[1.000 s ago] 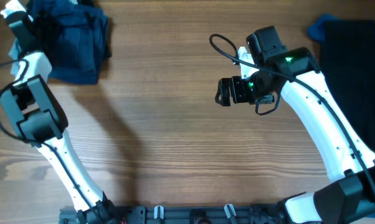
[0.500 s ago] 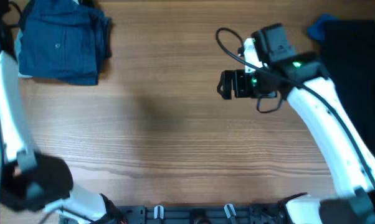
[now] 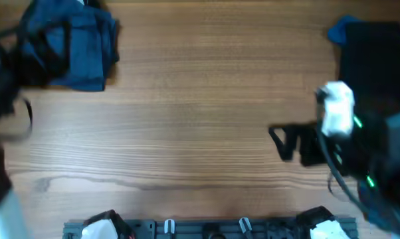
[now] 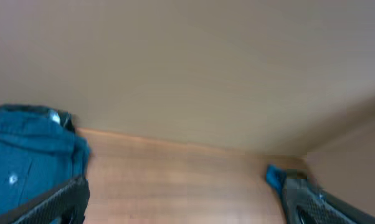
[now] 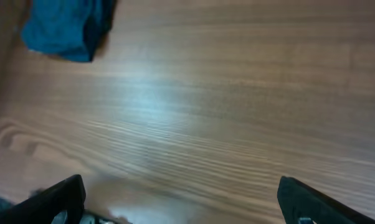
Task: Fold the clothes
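Note:
A folded dark navy-blue garment (image 3: 70,50) with a small button lies at the table's far left corner. It also shows in the left wrist view (image 4: 22,155) and the right wrist view (image 5: 66,25). A black garment (image 3: 376,63) with a bright blue one (image 3: 341,30) beside it lies at the far right. My right gripper (image 3: 280,141) is blurred at the near right, open and empty above bare wood (image 5: 181,205). My left gripper (image 4: 184,208) is open and empty, facing across the table. In the overhead view the left arm is only a blur at the left edge.
The wooden table (image 3: 200,119) stretches between the two piles. A bright blue cloth edge (image 4: 275,176) shows by the left gripper's right finger. The arm bases' rail (image 3: 200,229) runs along the near edge.
My right arm has swung from the table's middle back to the near right. My left arm has moved fast and now blurs over the left edge. The clothes have not moved.

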Robot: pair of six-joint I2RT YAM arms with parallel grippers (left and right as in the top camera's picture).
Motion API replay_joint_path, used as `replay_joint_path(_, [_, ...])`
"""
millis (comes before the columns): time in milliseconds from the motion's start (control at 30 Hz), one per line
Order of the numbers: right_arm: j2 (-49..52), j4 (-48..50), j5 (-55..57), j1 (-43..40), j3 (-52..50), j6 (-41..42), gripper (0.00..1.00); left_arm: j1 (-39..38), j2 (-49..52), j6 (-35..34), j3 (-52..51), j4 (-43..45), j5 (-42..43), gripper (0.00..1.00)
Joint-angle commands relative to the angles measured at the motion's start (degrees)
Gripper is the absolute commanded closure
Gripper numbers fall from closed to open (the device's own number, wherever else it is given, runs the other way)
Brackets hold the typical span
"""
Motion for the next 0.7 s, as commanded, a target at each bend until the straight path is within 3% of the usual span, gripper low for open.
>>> replay_joint_path(0, [-6.9, -2.1, 1.8, -0.1, -0.1, 3.4, 0.01, -0.5, -8.7, 9.6, -0.7, -7.7, 1.2, 0.0])
replay_joint_path(133, [-13.3, -3.7, 6.9, -0.1, -0.1, 3.8, 0.0, -0.5, -18.2, 12.5, -5.1, -13.1, 2.3, 0.0])
replay_joint_path(400, [-22.0, -4.5, 14.1, -0.1, -1.3, 6.3, 0.0, -0.5, -34.2, 13.5, -25.2, -13.8, 15.2, 0.0])
replay_joint_path(667, [-29.4, -0.7, 21.7, -0.1, -15.0, 7.1, 0.0, -0.5, -47.9, 12.4, -49.9, -2.3, 20.0, 0.0])
